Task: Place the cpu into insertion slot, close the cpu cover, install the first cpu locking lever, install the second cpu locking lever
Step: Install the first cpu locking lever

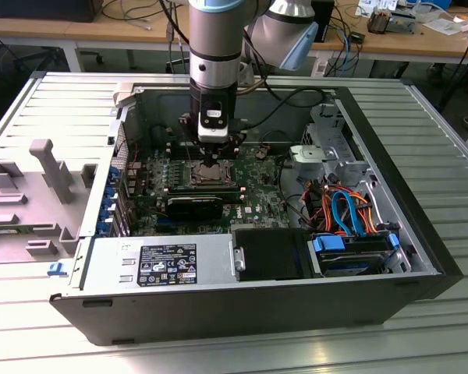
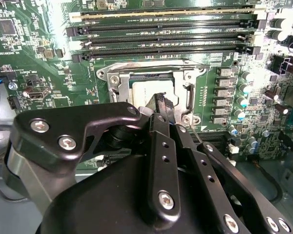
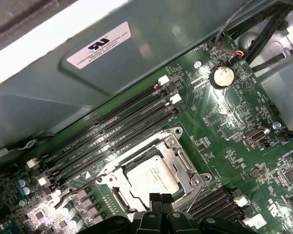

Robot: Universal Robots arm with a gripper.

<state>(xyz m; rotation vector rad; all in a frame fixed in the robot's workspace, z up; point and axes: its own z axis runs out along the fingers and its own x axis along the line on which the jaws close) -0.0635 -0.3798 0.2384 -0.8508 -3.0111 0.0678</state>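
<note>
Cpu (image 3: 151,178) sat in the insertion slot (image 3: 120,199), directly under my gripper (image 3: 160,200). The gripper's fingers were pinched narrow, with nothing between them, and the tips hovered just over one edge of the chip. Around the chip I saw the cpu cover (image 3: 184,165) lying flat, its cutout framing the silver top. Beyond it ran the black memory slots (image 3: 122,131) on the green motherboard (image 3: 224,136). In the exterior view the arm (image 1: 214,47) came down at upper centre into the open computer case (image 1: 218,312) on the slatted table (image 1: 441,148).
</note>
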